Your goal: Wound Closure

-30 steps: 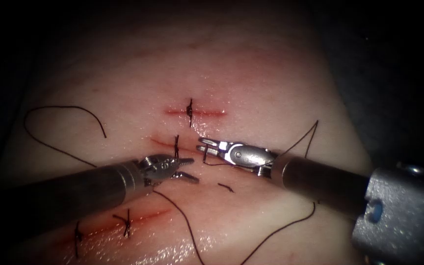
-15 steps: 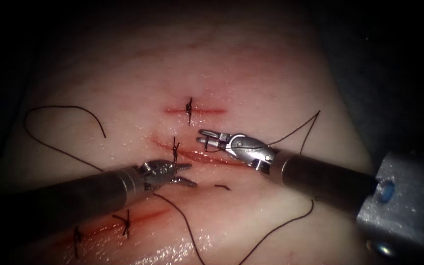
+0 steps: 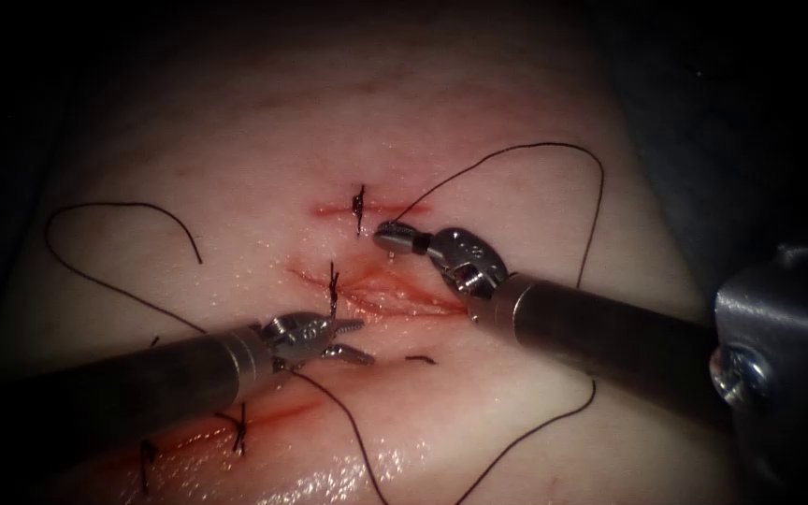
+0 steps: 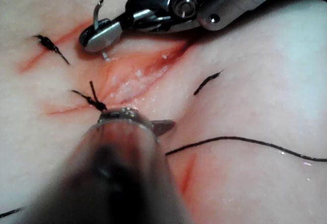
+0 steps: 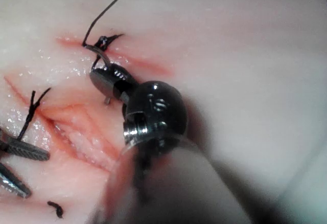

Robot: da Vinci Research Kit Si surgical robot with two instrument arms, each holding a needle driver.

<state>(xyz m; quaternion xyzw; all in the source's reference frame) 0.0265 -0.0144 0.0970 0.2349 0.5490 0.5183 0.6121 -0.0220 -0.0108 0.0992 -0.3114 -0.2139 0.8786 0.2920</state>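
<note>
My right tool (image 3: 387, 234) hangs over the tissue between the upper cut (image 3: 395, 210) and the open middle cut (image 3: 395, 295). Its jaws are shut on the curved needle (image 5: 98, 56), gripped near the thread end, and the needle (image 4: 95, 15) is out of the tissue. Dark thread (image 3: 526, 148) arcs from the needle up and round to the right. My left tool (image 3: 355, 339) sits just below the middle cut's left part, next to a tied stitch (image 3: 333, 285). It is open and holds nothing.
The upper cut carries one knot (image 3: 360, 208). The lower cut (image 3: 273, 411) carries two stitches. A cut bit of thread (image 3: 420, 358) lies below the middle cut. Loose thread (image 3: 123, 208) curls at the left, and more (image 3: 353, 425) runs toward the front edge.
My right tool has risen from the middle cut toward the upper one, its wrist turning. The thread behind it has swung up into a wide arc. My left tool has drifted slightly down.
</note>
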